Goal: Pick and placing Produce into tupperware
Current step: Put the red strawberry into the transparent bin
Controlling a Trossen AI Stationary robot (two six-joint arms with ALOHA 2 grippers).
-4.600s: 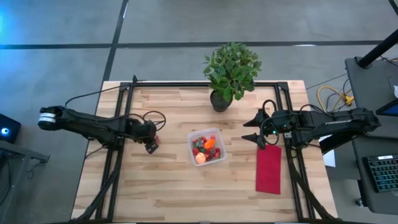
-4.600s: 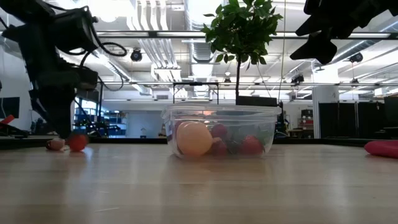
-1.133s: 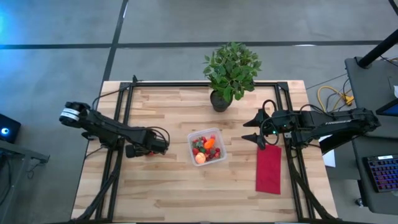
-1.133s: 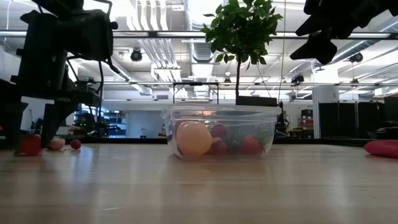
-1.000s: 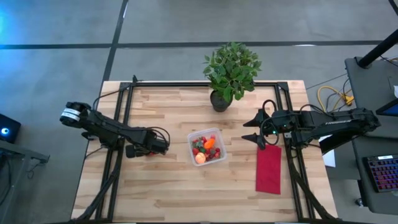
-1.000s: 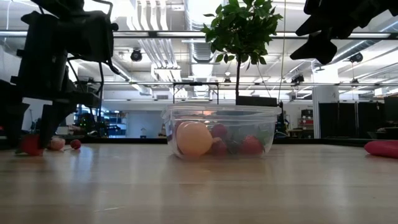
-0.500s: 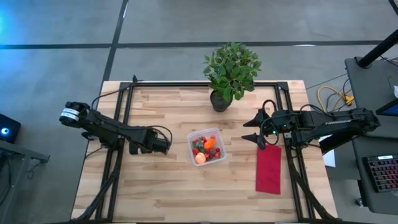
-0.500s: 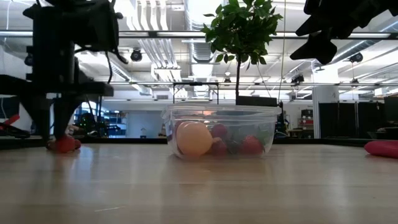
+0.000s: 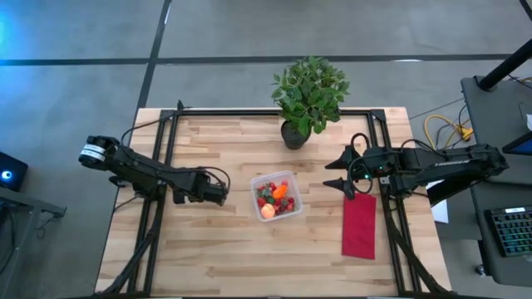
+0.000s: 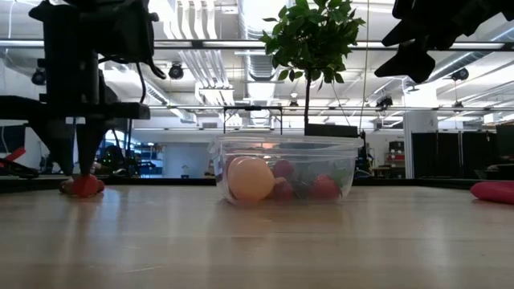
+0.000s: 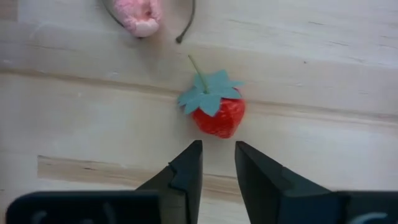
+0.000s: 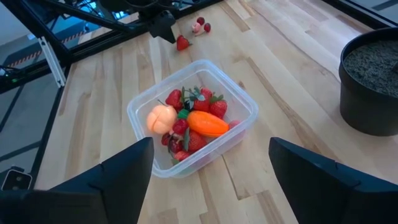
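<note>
One strawberry (image 11: 219, 114) lies on the counter (image 9: 224, 257) just ahead of your left gripper (image 11: 217, 163), whose fingers stand nearly together with only a narrow gap and nothing between them; the berry's green top points away from the fingertips. Your left gripper sits low over the counter, toward the left edge and just left of the tupperware (image 9: 277, 196). From the low view, the fingers come down to the wood right at the red berry (image 10: 83, 185). A pale pink piece (image 11: 140, 12) lies a little beyond the strawberry on the wood.

You have the clear tupperware near the middle of the counter, already holding several strawberries, the orange carrot (image 12: 208, 123) and the round peach-orange fruit (image 12: 161, 117). Your right gripper (image 9: 336, 176) hangs above the counter toward the right edge, fingers spread wide and holding nothing, with the red cloth (image 9: 359, 224) lying flat just beside it. A potted plant (image 9: 308, 98) stands at the far edge.
</note>
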